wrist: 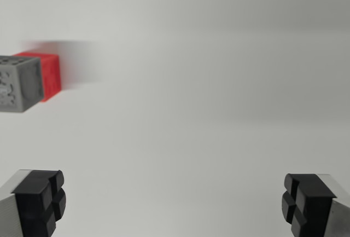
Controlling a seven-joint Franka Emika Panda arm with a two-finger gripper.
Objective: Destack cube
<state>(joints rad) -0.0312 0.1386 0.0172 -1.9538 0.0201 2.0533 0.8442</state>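
Grey and red, the two cubes sit at the wrist view's left edge: the grey cube (19, 84) appears stacked on the red cube (48, 74). Your gripper (175, 204) is spread wide and holds nothing, well apart from them. You should first centre the stack between the pads, then descend and close on the grey one only.

Grey cube (19, 84) sits on top of red cube (48, 74) on the white bench (191, 111). End effector (174, 203) spread wide, empty, well apart from the grey cube.
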